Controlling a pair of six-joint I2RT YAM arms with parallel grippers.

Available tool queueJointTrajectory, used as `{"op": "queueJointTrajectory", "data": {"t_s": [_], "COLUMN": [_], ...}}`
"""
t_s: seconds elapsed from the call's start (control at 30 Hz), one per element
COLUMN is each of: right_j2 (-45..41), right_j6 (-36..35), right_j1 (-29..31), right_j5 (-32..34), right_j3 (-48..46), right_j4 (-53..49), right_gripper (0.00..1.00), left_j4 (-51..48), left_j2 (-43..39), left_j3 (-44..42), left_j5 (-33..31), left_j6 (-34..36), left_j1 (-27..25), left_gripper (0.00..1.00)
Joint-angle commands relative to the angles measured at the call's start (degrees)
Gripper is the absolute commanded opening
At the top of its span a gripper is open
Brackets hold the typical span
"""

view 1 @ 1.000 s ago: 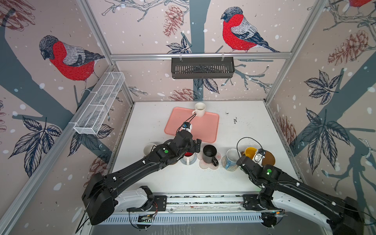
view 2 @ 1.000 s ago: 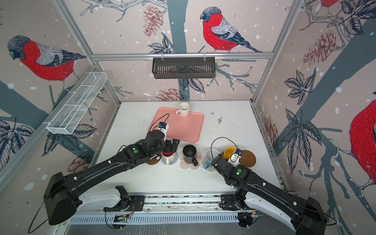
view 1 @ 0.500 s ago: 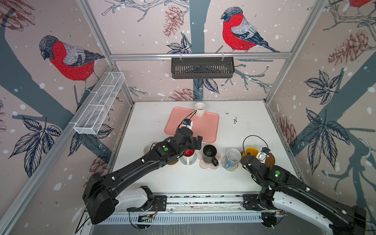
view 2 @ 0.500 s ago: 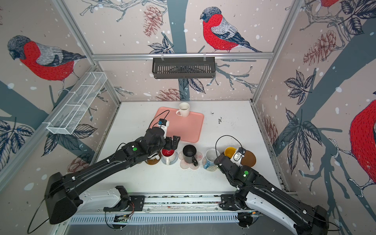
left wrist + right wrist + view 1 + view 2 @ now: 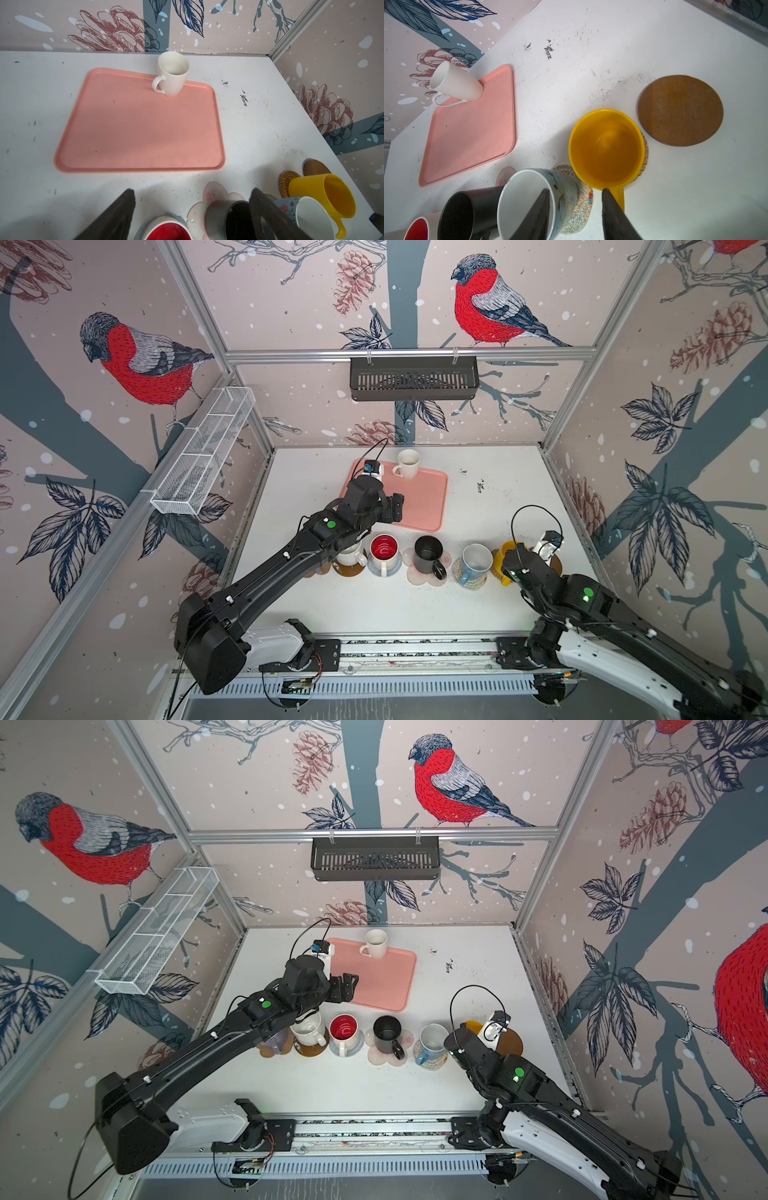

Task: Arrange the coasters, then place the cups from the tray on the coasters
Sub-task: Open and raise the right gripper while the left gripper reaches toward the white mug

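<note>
One white cup [image 5: 407, 463] stands at the back of the pink tray [image 5: 419, 506]. My left gripper [image 5: 397, 508] hovers open and empty over the tray's near left edge. In front, a row of cups sits on coasters: a white cup [image 5: 351, 558], the red-inside cup [image 5: 383, 551], the black cup [image 5: 428, 553] on the flower coaster [image 5: 444, 572], the blue-handled cup [image 5: 475, 562], and the yellow cup [image 5: 606, 145] on rattan. My right gripper [image 5: 577, 207] is open, with the yellow cup's handle beside one finger. A brown disc coaster [image 5: 681, 110] lies bare.
A lavender cup [image 5: 274, 1042] at the row's left end is half hidden under my left arm. A black slotted basket [image 5: 413, 379] hangs on the back wall and a white wire rack [image 5: 203, 456] on the left wall. Walls close in the table.
My left gripper has lifted away from the red-inside cup and moved back toward the tray, its jaws narrowing slightly. The right arm has risen by the yellow cup.
</note>
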Motion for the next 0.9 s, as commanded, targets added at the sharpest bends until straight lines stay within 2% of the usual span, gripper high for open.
{"op": "queueJointTrajectory", "data": {"t_s": [0.0,0.13,0.23,0.33,0.43,0.7,0.87], "right_j2": [-0.3,-0.3,-1.5,-2.8,-1.7,3.4,4.0], "right_j6": [-3.7,-11.8,-20.3,-27.8,-33.9,-42.6,-45.4], "right_j1": [0.1,0.1,0.0,-0.5,-1.8,-7.5,-11.8], "right_j5": [2.2,2.1,0.3,-2.4,-5.6,-17.2,-24.0], "right_j3": [1.7,2.4,2.1,2.4,3.8,6.4,5.9], "right_j4": [-0.2,4.6,11.8,19.0,23.7,30.5,34.3], "right_gripper": [0.42,0.42,0.50,0.53,0.63,0.81,0.92], "left_j4": [-0.5,0.1,2.5,3.0,3.5,5.4,4.8], "left_j2": [2.8,8.5,12.4,16.6,21.2,32.2,38.4], "left_j3": [3.0,7.2,9.3,12.4,15.5,21.2,25.7], "left_j5": [4.8,11.0,17.6,19.0,21.1,21.3,18.1], "left_j6": [2.3,4.7,5.4,7.5,9.0,13.4,16.2], "left_j1": [2.6,6.9,10.5,12.6,14.3,16.0,16.1], "left_gripper": [0.82,0.80,0.79,0.75,0.71,0.68,0.66]}}
